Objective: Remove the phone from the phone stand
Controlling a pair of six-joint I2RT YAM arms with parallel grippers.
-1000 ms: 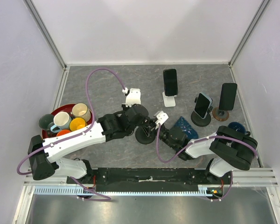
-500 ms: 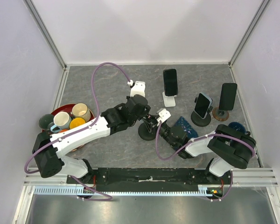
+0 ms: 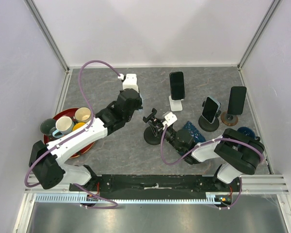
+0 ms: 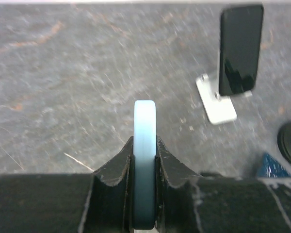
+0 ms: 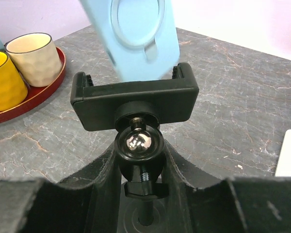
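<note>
Left edge of table point(image 3: 111, 155): red tray point(image 3: 59, 115) with five cups point(image 3: 83, 115). The left forearm crosses over the tray's near-right rim.

Left arm: base at the near-left corner, reaching on a diagonal toward the middle of the table. The left gripper point(image 4: 144, 150) is clamped on the phone point(image 4: 145, 126), fingers on both flat faces and one thin edge sticking out ahead of them. The case is light blue with a ring on its back. The phone is held in the air, out of the clamp point(image 5: 136, 99), just left of it and further back. Bare table lies beneath.

Middle, nearer the front edge: black stand point(image 3: 152, 137), round base on the table, clamp up on a ball joint. The right gripper point(image 5: 138, 145) grips the stand, its fingers closed on either side of the ball joint just under the clamp.

Right arm: base at the near-right corner, elbow folded close to it, forearm low and running left to the stand.

Right of the stand:
- White stand point(image 3: 175, 103) toward the back edge, carrying a black phone point(image 3: 177, 85).
- Blue textured piece point(image 3: 191, 130) just beside the right wrist.
- Second phone point(image 3: 211, 110) on a black round stand.
- Third phone point(image 3: 237, 99) upright on a brown disc near the right edge.
- Dark blue round thing point(image 3: 245, 131), partly hidden by the right elbow.
</note>
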